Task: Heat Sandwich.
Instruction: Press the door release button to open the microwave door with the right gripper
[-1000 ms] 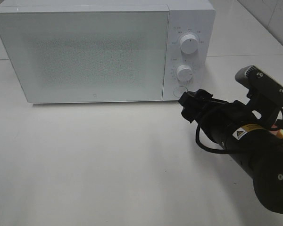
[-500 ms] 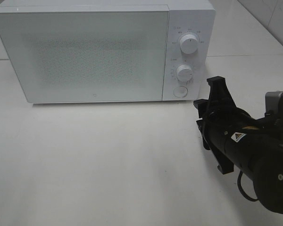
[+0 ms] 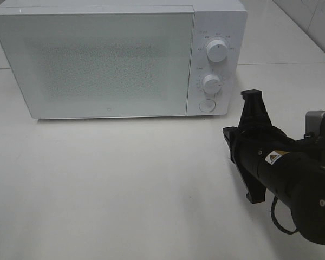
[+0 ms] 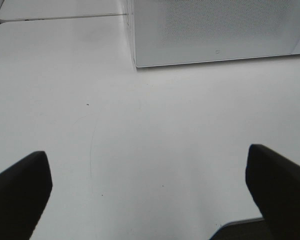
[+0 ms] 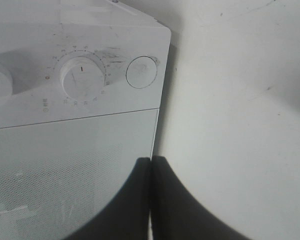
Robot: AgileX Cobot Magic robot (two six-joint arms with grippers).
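My right gripper (image 5: 151, 165) is pinched shut on nothing, the round button (image 5: 141, 72) on the closed microwave (image 3: 108, 59) straight ahead of its tips, left gripper (image 4: 149, 172) wide open and empty, sandwich nowhere in view.

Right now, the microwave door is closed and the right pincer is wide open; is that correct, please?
Not quite. The right pincer is shut, its fingers pressed together, as the right wrist view shows. The microwave door is indeed closed.
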